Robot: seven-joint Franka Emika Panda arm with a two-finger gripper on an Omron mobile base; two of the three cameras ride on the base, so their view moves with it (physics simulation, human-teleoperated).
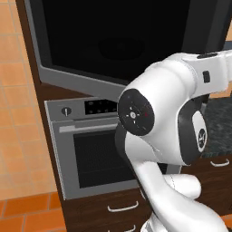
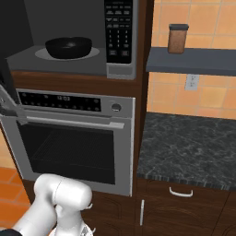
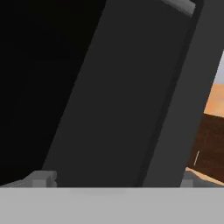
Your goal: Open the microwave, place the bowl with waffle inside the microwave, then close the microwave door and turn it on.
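Kitchen wall unit: we find the microwave door [image 1: 122, 41] swung open, the bowl with waffle [image 2: 68, 47] inside the microwave [image 2: 92, 37], and the gripper [image 3: 113, 181] wide open and empty, so closing and starting remain.

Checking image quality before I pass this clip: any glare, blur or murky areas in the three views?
Left base view: the microwave door glass is near black with a faint reflection, no glare. Right base view: evenly lit and sharp; the bowl sits in a dim cavity. Hand view: soft, dark, close on the door's frame.
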